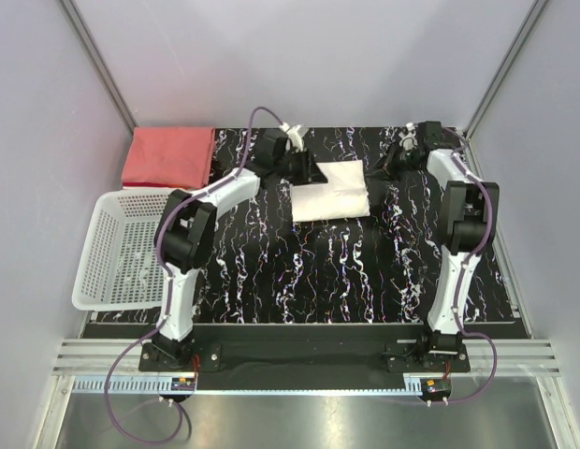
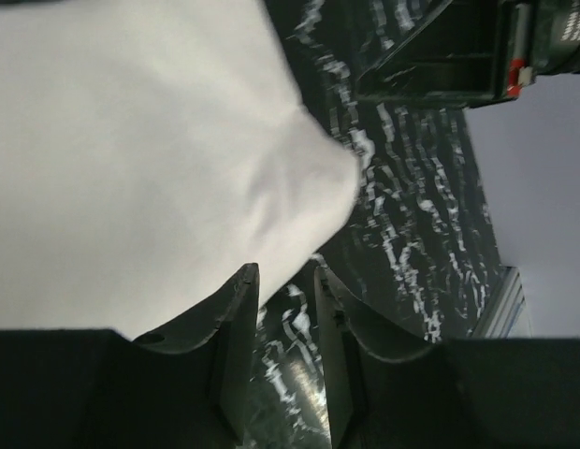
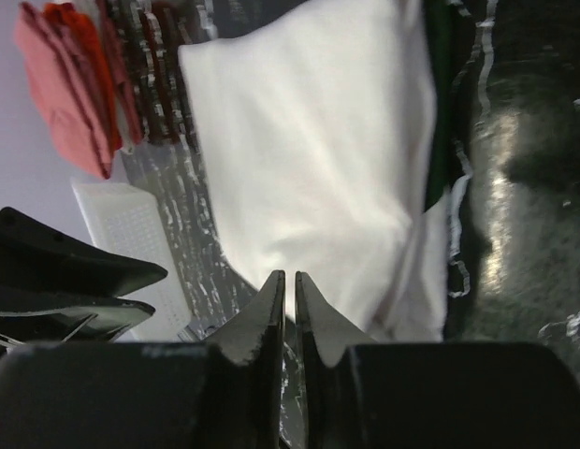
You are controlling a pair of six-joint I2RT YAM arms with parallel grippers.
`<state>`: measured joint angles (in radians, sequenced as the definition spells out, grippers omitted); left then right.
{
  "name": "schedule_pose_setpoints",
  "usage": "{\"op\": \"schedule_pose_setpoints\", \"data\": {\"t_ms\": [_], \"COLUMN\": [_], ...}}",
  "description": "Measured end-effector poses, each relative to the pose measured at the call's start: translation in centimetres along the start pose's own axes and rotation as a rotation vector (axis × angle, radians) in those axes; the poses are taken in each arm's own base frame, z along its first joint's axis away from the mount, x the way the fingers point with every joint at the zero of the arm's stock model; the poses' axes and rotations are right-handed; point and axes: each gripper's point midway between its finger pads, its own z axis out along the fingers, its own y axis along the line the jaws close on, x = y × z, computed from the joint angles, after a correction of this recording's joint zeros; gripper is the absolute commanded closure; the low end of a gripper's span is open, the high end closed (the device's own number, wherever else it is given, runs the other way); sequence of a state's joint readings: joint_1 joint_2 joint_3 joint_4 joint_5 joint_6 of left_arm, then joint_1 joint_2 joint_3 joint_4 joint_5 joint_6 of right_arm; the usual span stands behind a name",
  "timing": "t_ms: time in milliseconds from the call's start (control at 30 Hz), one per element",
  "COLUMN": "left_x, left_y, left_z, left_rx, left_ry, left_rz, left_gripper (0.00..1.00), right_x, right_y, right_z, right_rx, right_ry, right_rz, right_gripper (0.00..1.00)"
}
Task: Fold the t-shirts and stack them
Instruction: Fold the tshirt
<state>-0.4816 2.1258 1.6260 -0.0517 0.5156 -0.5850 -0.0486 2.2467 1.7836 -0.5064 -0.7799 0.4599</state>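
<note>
At the far left corner of the cream-white t-shirt (image 1: 332, 195): left gripper (image 2: 285, 285), fingers (image 2: 236, 309) a narrow way apart. Only the marbled table (image 2: 412, 234) shows in the gap, so no cloth is pinched. Shirt edge lies just beside one fingertip.

Right gripper (image 3: 290, 285) has its fingers pressed together, down to a hairline slit with nothing between. Tips point at the cream shirt from off its far right corner, apart from it.

Cream shirt is folded to a rough rectangle and lies flat on the table. A dark green part (image 3: 442, 103) shows along one edge.

Salmon-red t-shirt (image 1: 168, 156) is folded too, well to the left of the cream one and a bit farther back, not touching it.

Left of the cream shirt and nearer sits a white mesh basket (image 1: 122, 248), just in front of the red shirt.
</note>
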Motion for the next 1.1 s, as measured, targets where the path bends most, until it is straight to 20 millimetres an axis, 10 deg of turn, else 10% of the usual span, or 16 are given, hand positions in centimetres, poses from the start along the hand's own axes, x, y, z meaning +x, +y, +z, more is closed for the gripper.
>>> {"op": "schedule_pose_setpoints", "data": {"t_ms": [233, 533, 800, 1100], "left_x": [-1.1, 4.9, 2.2, -1.5], "left_y": [-5.6, 3.2, 2.2, -2.5], "left_z": [3.4, 8.0, 6.8, 0.8], "left_rx": [0.128, -0.031, -0.035, 0.013], "left_ry": [-0.016, 0.133, 0.11, 0.015], "left_rz": [0.061, -0.052, -0.028, 0.037], "left_gripper": [0.65, 0.65, 0.62, 0.63], "right_x": [2.9, 8.0, 7.0, 7.7], "right_y": [4.1, -4.4, -2.4, 1.2], "right_z": [-3.1, 2.0, 0.4, -0.3], "right_rx": [-0.087, -0.001, 0.013, -0.035], "right_ry": [0.006, 0.161, 0.106, 0.084], "right_rz": [-0.054, 0.109, 0.056, -0.04], "right_gripper": [0.85, 0.86, 0.86, 0.85]}}
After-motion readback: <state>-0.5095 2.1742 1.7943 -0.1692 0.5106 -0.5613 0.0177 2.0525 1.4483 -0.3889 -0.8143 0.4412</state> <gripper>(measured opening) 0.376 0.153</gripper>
